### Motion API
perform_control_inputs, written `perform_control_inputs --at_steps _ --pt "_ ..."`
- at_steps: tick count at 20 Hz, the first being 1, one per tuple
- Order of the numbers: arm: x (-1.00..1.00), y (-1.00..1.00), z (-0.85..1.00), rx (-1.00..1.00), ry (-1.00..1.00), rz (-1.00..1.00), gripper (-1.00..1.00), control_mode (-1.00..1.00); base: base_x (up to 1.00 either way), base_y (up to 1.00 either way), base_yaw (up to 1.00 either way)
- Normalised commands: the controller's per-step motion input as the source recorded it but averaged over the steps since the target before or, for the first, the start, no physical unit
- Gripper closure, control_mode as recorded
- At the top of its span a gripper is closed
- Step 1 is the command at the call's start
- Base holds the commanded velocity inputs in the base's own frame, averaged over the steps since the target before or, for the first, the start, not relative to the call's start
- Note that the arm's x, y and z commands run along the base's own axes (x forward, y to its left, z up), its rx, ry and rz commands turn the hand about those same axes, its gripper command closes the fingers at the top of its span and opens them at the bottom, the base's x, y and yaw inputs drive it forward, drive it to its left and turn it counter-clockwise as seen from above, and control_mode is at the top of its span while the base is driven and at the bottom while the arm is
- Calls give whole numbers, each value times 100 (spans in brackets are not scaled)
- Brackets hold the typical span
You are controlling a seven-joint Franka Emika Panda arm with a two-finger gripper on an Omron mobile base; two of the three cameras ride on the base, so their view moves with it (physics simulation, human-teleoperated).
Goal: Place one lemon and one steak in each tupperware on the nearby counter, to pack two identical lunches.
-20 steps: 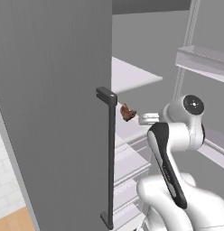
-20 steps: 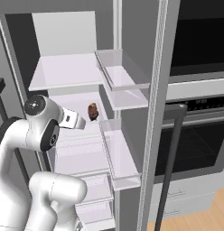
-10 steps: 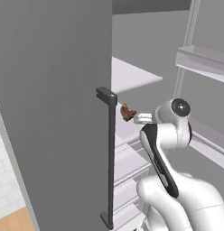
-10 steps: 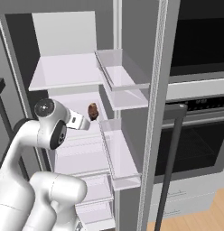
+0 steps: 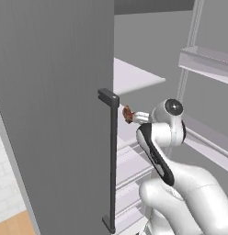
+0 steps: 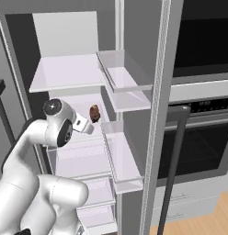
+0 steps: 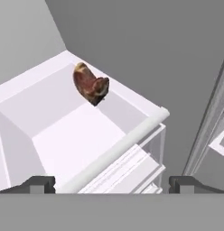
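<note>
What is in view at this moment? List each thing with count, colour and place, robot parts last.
steak: one, reddish brown, on a white fridge shelf, leaning on the right side wall.
fridge shelves: several, white, inside the open fridge.
door bins: two, clear, on the open right door.
fridge door: one, grey, with a dark handle, open at left.
oven: one, black, right of the fridge.
arm: one, white, reaching in toward the steak.
gripper: one, jaws open, short of the steak.

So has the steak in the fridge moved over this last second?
No. The steak sits at the same spot beside the door shelf in the right base view; the arm alone has shifted.
</note>
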Motion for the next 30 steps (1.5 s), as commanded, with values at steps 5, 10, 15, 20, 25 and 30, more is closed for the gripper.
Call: perform_control_inputs --at_steps 5,10,15,20,25,30 --pt "30 0 -24 11 3 -3 -100 -100 0 0 0" --pt "40 1 -26 11 0 -10 -100 -100 0 0 0" --pt "35 0 -4 10 0 -19 -100 -100 0 0 0" --pt "32 0 0 10 2 -15 -100 -100 0 0 0" --pt "38 0 -14 4 4 -9 -100 -100 0 0 0" --pt "48 0 -20 0 6 -5 -100 -100 0 0 0"
